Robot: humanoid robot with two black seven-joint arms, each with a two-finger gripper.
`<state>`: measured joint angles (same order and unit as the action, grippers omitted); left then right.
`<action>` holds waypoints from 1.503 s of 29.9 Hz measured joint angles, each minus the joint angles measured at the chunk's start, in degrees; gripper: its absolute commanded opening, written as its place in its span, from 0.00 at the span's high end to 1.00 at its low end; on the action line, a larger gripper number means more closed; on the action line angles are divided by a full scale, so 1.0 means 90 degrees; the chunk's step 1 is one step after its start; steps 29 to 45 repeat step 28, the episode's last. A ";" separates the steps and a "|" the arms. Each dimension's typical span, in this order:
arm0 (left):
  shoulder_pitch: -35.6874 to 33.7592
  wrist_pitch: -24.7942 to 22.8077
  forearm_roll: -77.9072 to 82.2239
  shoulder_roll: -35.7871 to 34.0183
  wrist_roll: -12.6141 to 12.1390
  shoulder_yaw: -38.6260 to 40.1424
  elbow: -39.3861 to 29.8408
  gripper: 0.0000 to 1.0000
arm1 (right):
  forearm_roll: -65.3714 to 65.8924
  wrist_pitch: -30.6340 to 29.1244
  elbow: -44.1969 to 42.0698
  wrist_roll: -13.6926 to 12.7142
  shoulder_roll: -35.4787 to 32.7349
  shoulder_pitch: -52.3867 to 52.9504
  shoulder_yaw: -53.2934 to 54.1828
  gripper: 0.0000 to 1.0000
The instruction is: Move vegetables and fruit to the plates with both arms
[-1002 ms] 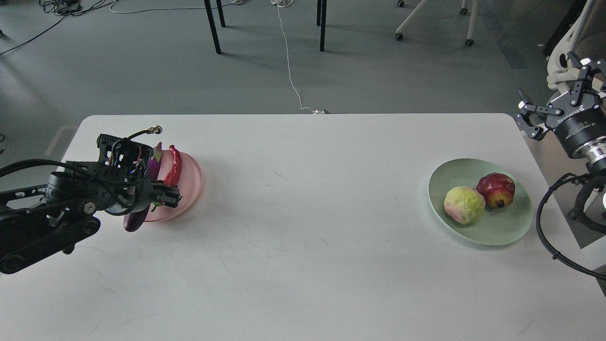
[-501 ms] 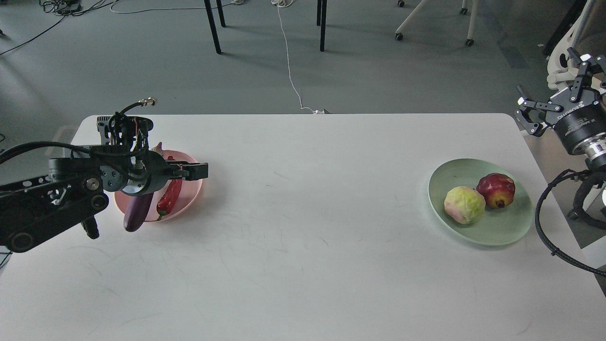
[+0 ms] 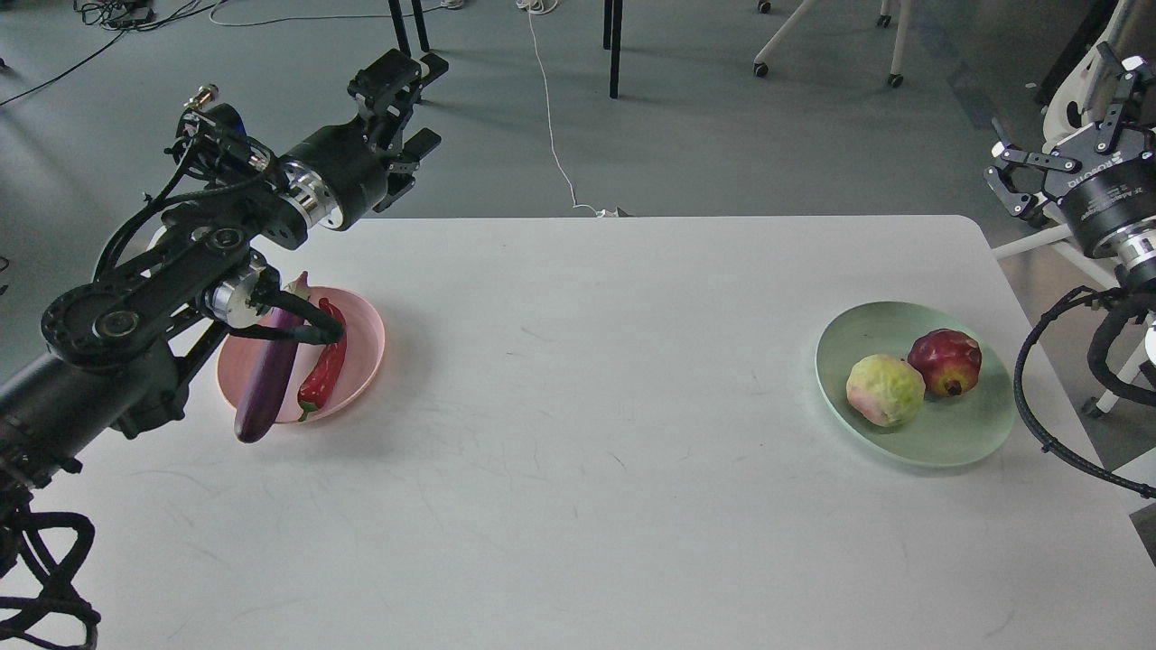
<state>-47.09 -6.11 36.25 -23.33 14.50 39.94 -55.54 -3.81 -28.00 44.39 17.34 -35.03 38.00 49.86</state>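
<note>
Resting on the white table [image 3: 578, 469], both plates look loaded, which I read as the transfer being essentially done. The pink plate [image 3: 366, 348] sits toward nine o'clock of the tabletop and carries the two vegetables side by side: the purple eggplant [image 3: 269, 379] lies lengthwise with its pale cap at the plate's twelve o'clock edge and its rounded tip overhanging the rim at about seven o'clock, touching or nearly touching the table, while the red chili pepper [image 3: 323, 368] lies just beside it toward the plate's three o'clock side, wholly within the rim. The mint green plate [image 3: 957, 442] sits toward three o'clock and holds the fruit: the yellow-green fruit [image 3: 885, 390] near its centre and the pomegranate [image 3: 945, 362] touching it at about two o'clock. The left gripper [image 3: 402, 113] is raised well above and beyond the pink plate, out past the table's far edge at about eleven o'clock, jaws parted and carrying nothing, a pose that suits an arm with no more work over that plate. The right gripper [image 3: 1061, 162] hangs off the table's right edge at about two o'clock, fingers spread and empty. The overhanging eggplant seems the only item that could roll off.
</note>
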 measured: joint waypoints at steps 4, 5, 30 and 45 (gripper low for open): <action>0.0014 -0.0133 -0.1235 0.0129 0.0876 0.0002 0.0551 0.02 | -0.0091 0.0000 0.0033 0.0018 0.0323 0.0147 0.0150 0.01; 0.0014 -0.0235 -0.1479 0.0142 0.0928 0.0005 0.0618 0.02 | -0.0106 0.0000 0.0044 0.0023 0.0410 0.0154 0.0236 0.01; 0.0435 -0.2214 -0.4338 0.0483 0.0764 -0.0081 0.2176 0.02 | -0.0257 0.0027 -0.0809 -0.0082 0.1650 0.0339 0.0490 0.01; 0.0435 -0.2214 -0.4338 0.0483 0.0764 -0.0081 0.2176 0.02 | -0.0257 0.0027 -0.0809 -0.0082 0.1650 0.0339 0.0490 0.01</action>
